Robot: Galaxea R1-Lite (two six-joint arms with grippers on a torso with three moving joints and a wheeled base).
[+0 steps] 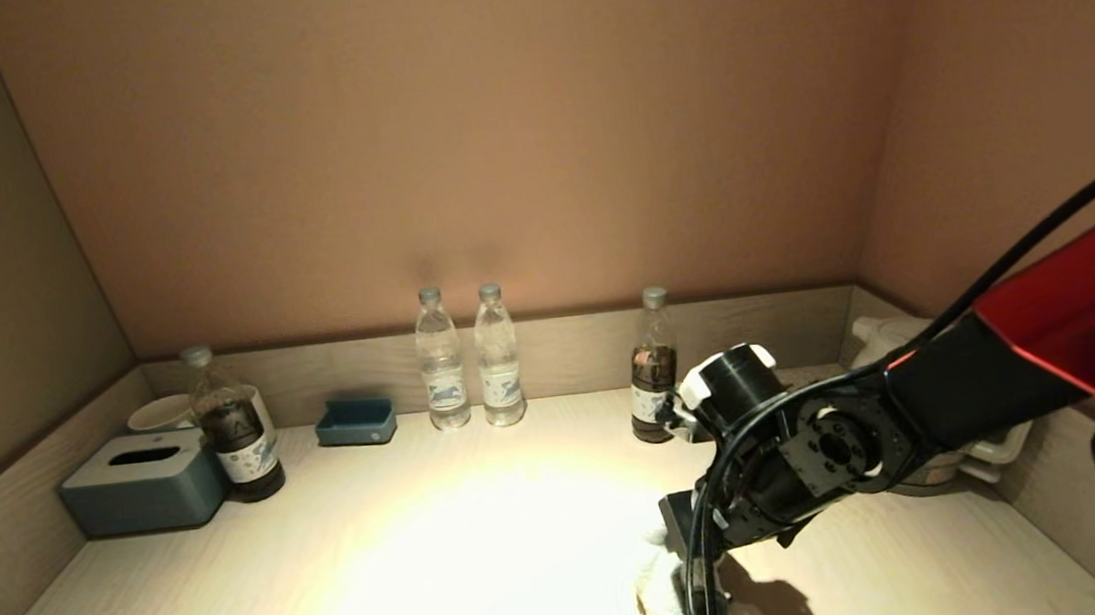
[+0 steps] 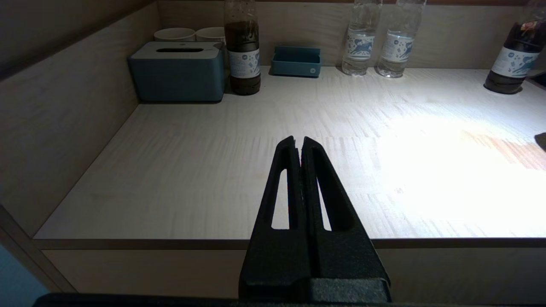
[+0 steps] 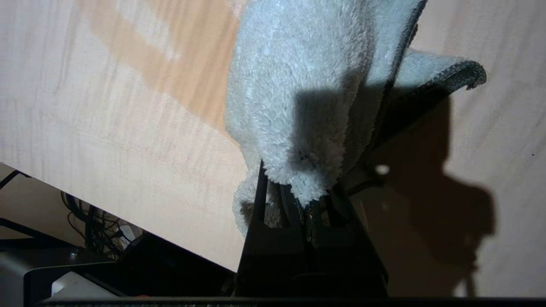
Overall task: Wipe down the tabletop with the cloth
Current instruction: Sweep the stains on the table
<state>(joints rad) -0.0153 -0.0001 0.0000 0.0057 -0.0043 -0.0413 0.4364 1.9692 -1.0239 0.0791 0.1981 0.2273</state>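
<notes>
A fluffy white cloth (image 3: 294, 85) with a dark hem lies bunched on the pale wooden tabletop (image 1: 412, 572) near the front edge, right of centre; it also shows in the head view (image 1: 657, 593). My right gripper (image 3: 298, 187) points down at the table and is shut on the cloth, whose pile covers the fingertips. My left gripper (image 2: 297, 143) is shut and empty, held off the table's front edge on the left side; it does not show in the head view.
Along the back wall stand a blue tissue box (image 1: 144, 480), a dark bottle (image 1: 232, 425), cups (image 1: 161, 413), a small blue tray (image 1: 356, 421), two clear water bottles (image 1: 440, 360), another dark bottle (image 1: 654, 368) and a white kettle (image 1: 887, 335) at the right.
</notes>
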